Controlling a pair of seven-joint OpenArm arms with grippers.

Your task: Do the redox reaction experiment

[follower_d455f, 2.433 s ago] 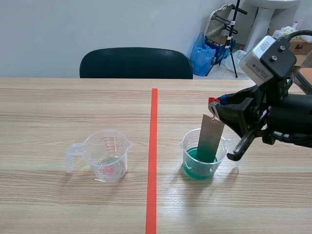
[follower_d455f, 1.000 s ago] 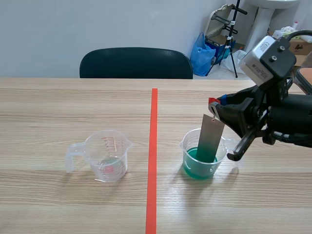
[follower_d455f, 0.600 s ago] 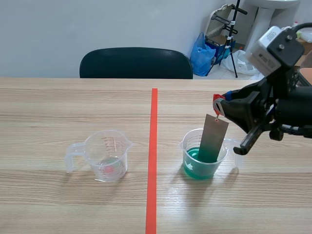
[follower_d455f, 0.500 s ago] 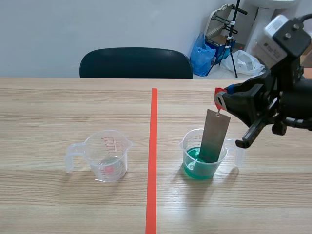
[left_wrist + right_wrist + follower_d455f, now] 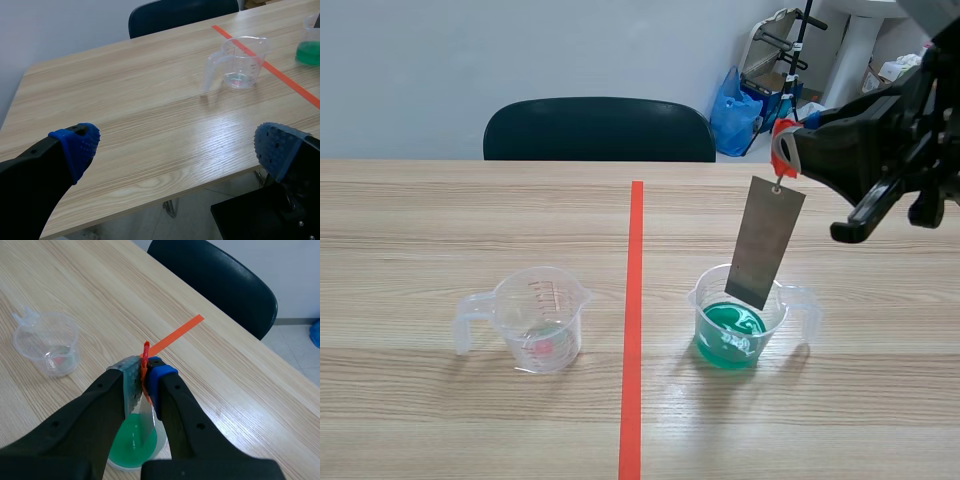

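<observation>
A grey metal strip (image 5: 766,240) hangs with its long axis nearly upright, slightly tilted, its lower end pointing down into the mouth of the beaker (image 5: 715,348) of green liquid. The right gripper (image 5: 788,152) pinches the red tag (image 5: 782,140) at the strip's top. A clear jug (image 5: 538,318) sits to the left of the tape line (image 5: 633,320). The left gripper (image 5: 176,146), fingers spread, hovers over the table (image 5: 125,90) edge.

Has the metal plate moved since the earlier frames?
Yes. The right gripper has lifted the metal plate upward, out of the green liquid in the unmoved measuring cup.
</observation>
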